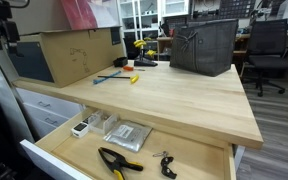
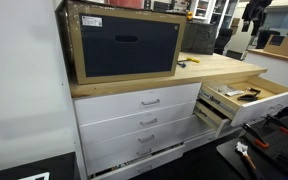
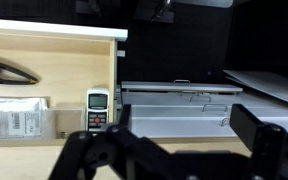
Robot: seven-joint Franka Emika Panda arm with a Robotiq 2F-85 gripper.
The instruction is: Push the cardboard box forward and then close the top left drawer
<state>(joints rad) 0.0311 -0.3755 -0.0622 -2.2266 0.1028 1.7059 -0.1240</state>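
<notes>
The cardboard box [image 2: 124, 45] stands at the left end of the worktop [image 2: 224, 68], its dark panel at the front edge. The top left drawer [image 2: 144, 101] sits directly below, white front apparently flush. In the wrist view, the gripper [image 3: 172, 145] jaws stand wide and empty.

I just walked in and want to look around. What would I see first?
The big brown cardboard box with its dark blue end, sitting on the wooden worktop above white drawers. Below the worktop a wide drawer stands open, with a spring clamp and a small black object inside. A dark grey fabric bin stands farther along the worktop.
</notes>
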